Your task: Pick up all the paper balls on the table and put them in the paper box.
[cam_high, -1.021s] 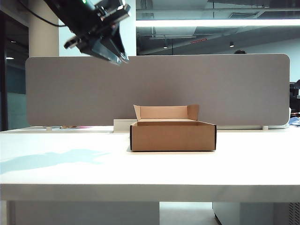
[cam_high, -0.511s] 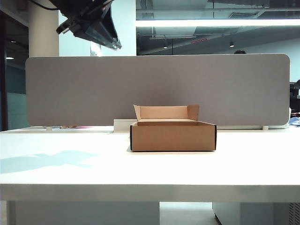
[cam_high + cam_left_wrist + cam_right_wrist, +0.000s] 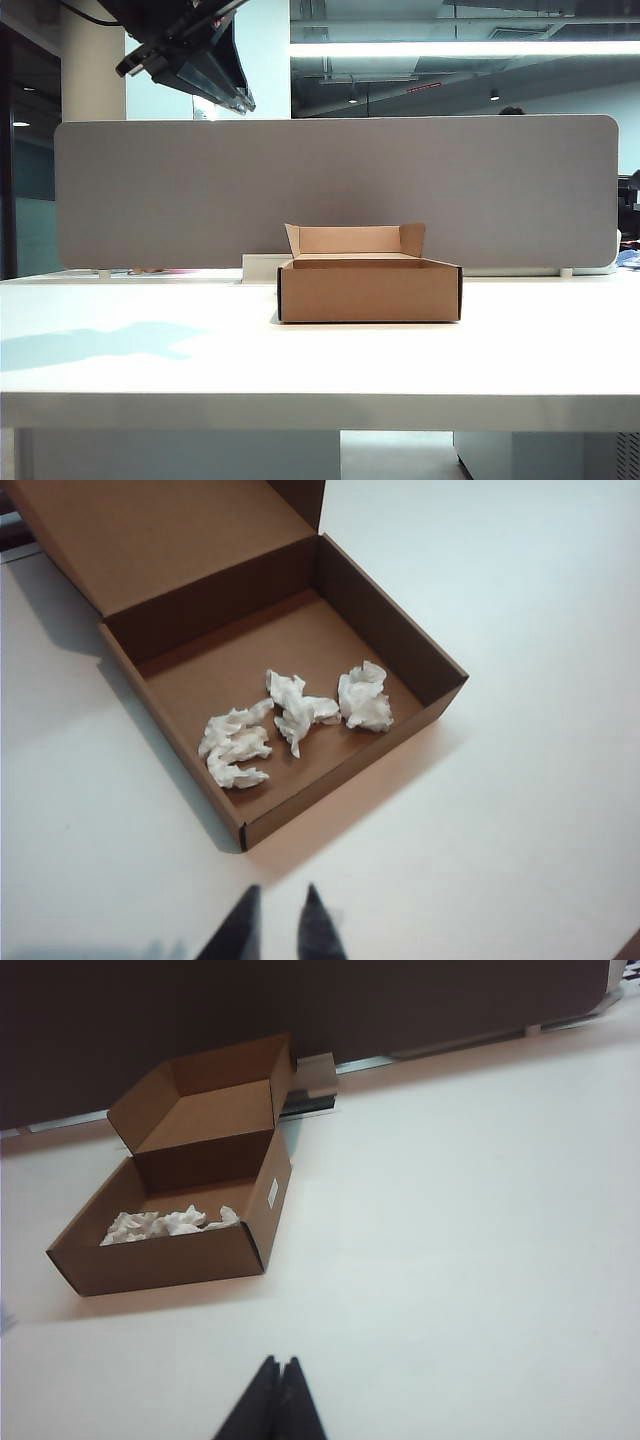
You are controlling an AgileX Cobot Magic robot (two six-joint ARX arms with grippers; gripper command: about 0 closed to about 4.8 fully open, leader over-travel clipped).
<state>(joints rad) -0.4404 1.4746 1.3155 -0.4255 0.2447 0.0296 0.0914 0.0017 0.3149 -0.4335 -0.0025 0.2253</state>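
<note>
balls (image 3: 300,712): all three lie in the box (image 3: 400,640), in a row near its front wall; none shows on the surface (image 3: 150,360).
left end effector (image 3: 280,920): high above the surface left of the box, fingers nearly together, nothing between them.
right end effector (image 3: 278,1390): tips pressed together, empty, well apart from the box.
risk: small; an arm swinging low could clip the box's raised flap (image 3: 350,238) and shift it.

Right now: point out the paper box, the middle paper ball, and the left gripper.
paper box (image 3: 385,630), left wrist view, inner side wall.
middle paper ball (image 3: 298,712), left wrist view, its centre.
left gripper (image 3: 280,930), left wrist view, between fingertips.
</note>
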